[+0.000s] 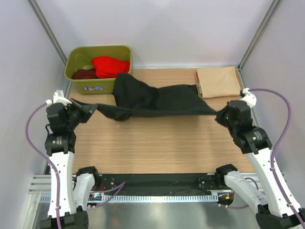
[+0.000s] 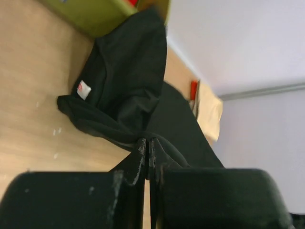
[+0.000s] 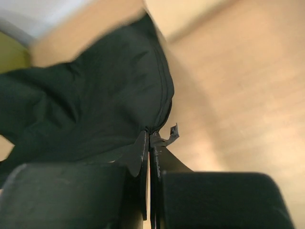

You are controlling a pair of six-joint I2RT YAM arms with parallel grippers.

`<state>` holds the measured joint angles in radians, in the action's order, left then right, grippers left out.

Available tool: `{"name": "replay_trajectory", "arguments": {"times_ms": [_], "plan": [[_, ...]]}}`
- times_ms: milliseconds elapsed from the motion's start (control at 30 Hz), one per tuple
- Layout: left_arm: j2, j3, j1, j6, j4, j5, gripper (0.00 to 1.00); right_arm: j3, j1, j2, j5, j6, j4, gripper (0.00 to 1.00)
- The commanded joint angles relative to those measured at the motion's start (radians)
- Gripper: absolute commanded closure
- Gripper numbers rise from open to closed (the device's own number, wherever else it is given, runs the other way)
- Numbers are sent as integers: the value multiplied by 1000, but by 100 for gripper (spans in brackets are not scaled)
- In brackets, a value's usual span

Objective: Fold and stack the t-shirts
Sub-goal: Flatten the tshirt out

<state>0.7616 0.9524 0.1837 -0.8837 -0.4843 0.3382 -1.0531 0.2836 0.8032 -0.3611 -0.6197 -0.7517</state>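
The black t-shirt point(image 1: 152, 100) is stretched across the table between my two grippers, its bulk bunched toward the back left. My left gripper point(image 1: 93, 109) is shut on its left edge; the left wrist view shows the cloth point(image 2: 128, 86) and its white neck label point(image 2: 84, 89) beyond the closed gripper point(image 2: 147, 143). My right gripper point(image 1: 220, 114) is shut on its right edge, with the cloth point(image 3: 95, 105) bunched at the closed gripper point(image 3: 149, 136). A folded beige t-shirt point(image 1: 218, 82) lies at the back right. The red t-shirt point(image 1: 109, 66) and the maroon t-shirt point(image 1: 84, 74) lie in the tub.
The olive-green plastic tub point(image 1: 76, 57) stands at the back left corner, next to the black shirt's bunched part. Grey walls close in the table on three sides. Bare wood table point(image 1: 162, 143) lies in front of the stretched shirt.
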Motion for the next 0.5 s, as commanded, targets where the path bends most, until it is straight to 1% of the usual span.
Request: {"name": "replay_trajectory", "arguments": {"times_ms": [0,33,133,233,333,467], "plan": [[-47,-108,5,-1,-83,88,100,116,-6,-3,11,-57,-228,99],[-50,-168,5,-1,-108,90,100,137,-6,25,25,-69,-242,99],[-53,-277,5,-8,-119,108,100,212,-8,68,73,-84,-241,99],[-38,-313,5,25,-141,88,100,234,-8,76,83,-121,-245,99],[-28,-319,5,66,-200,18,100,278,-6,65,117,-150,-229,99],[-15,-313,3,80,-189,-24,100,307,-7,64,113,-170,-238,99]]}}
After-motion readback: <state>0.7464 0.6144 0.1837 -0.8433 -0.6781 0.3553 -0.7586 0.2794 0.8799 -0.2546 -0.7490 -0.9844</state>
